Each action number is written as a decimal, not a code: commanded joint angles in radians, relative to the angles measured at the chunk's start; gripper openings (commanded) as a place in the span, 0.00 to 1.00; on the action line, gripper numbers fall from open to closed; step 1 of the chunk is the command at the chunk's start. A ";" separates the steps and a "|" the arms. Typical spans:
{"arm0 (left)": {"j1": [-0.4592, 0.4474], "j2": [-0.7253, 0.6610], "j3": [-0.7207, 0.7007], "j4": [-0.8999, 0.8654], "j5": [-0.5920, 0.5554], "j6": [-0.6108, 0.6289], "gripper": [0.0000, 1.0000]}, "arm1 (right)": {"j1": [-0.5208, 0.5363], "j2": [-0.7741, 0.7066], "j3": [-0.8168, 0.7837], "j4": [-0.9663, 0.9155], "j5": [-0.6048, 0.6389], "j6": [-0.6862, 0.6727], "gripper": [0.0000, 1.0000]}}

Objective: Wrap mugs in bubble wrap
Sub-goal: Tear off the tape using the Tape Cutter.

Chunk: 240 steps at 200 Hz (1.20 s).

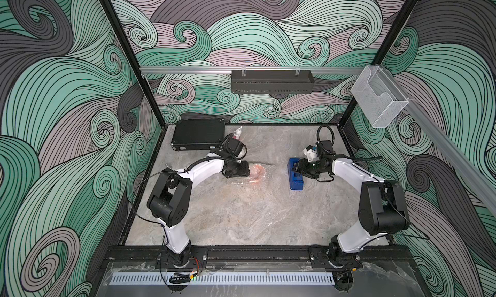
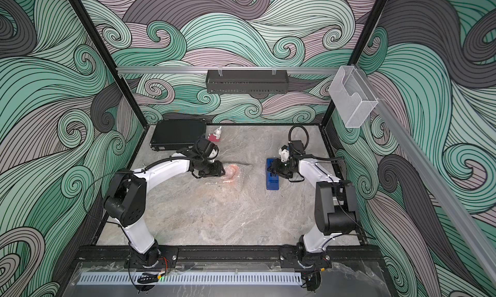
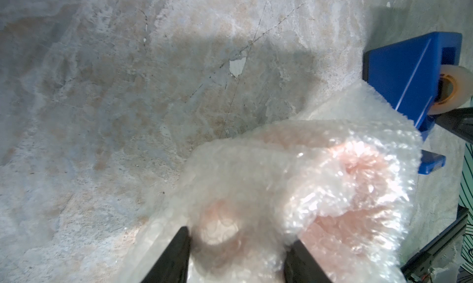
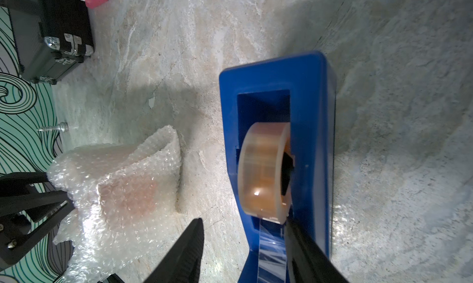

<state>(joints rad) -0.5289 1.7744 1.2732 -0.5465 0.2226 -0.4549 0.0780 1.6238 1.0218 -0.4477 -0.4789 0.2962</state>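
Landmark for all positions: the blue tape dispenser [image 1: 296, 182], which stands on the marble table [image 1: 241, 215].

- Far to the dispenser's left, against the back wall, you see a closed black case [image 1: 197, 137]. A small red-and-white figurine [image 2: 216, 135] stands just beside the case, on the side nearer the dispenser.
- Your left gripper [image 3: 240, 233] sits left of the dispenser, low over the table. Its jaws stand about half apart and press on the bundle from both sides, so it has hold of the bubble wrap [image 3: 320, 130]. Its fingertips [image 3: 179, 243] dig into the crumpled sheet.
- The mug [image 4: 138, 197] is inside that bundle, just left of the dispenser but not touching it. It shows only as an orange tint through the wrap. You cannot tell from these views whether it stands upright or lies on its side. In both top views the orange patch lies right at the left gripper's tip [image 1: 256, 173].
- A loose flap of the wrap rises toward the dispenser without reaching it.
- The dispenser carries a roll of clear tape [image 4: 263, 166]. A strip of tape [image 4: 270, 253] runs from the roll along the dispenser's top.
- Your right gripper [image 4: 243, 222] reaches over the dispenser from its right. Its jaws are apart, one finger over bare table on the mug side and the other beside the roll. The strip lies between them, and nothing is clamped.
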 commanded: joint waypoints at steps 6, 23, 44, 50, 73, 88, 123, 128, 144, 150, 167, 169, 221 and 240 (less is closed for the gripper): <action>-0.013 -0.013 -0.015 -0.021 0.032 0.013 0.52 | -0.014 0.003 -0.030 0.025 -0.021 0.009 0.55; -0.014 -0.013 -0.015 -0.021 0.032 0.013 0.52 | -0.021 -0.015 -0.041 0.021 -0.020 0.009 0.56; -0.013 -0.013 -0.015 -0.020 0.034 0.014 0.52 | -0.029 -0.030 -0.045 0.013 -0.024 0.008 0.56; -0.014 -0.013 -0.015 -0.020 0.034 0.013 0.52 | -0.030 -0.032 -0.044 0.009 -0.024 0.008 0.56; -0.013 -0.012 -0.016 -0.020 0.034 0.013 0.52 | -0.032 -0.049 -0.042 -0.015 -0.012 0.004 0.56; -0.013 -0.011 -0.017 -0.019 0.034 0.013 0.52 | -0.032 -0.071 -0.045 -0.027 0.002 0.000 0.56; -0.013 -0.011 -0.015 -0.018 0.037 0.013 0.52 | -0.032 -0.073 -0.043 -0.037 -0.010 -0.003 0.56; -0.013 -0.012 -0.018 -0.018 0.037 0.013 0.52 | -0.032 -0.066 -0.041 -0.034 -0.015 -0.002 0.55; -0.013 -0.011 -0.017 -0.018 0.037 0.013 0.52 | -0.032 -0.045 -0.037 -0.031 -0.032 0.000 0.54; -0.013 -0.012 -0.016 -0.018 0.038 0.014 0.52 | -0.032 -0.038 -0.036 -0.031 -0.034 0.000 0.53; -0.013 -0.013 -0.017 -0.018 0.038 0.012 0.52 | -0.032 -0.031 -0.034 -0.037 -0.029 -0.001 0.52; -0.013 -0.013 -0.017 -0.018 0.038 0.012 0.52 | -0.032 -0.029 -0.033 -0.036 -0.029 -0.002 0.52; -0.013 -0.016 -0.018 -0.018 0.035 0.012 0.52 | -0.023 -0.011 -0.039 -0.025 -0.039 0.008 0.52; -0.013 -0.018 -0.018 -0.018 0.036 0.012 0.52 | -0.018 -0.004 -0.042 -0.016 -0.043 0.013 0.51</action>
<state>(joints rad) -0.5289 1.7741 1.2716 -0.5453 0.2279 -0.4545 0.0532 1.6043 0.9859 -0.4698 -0.5137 0.2996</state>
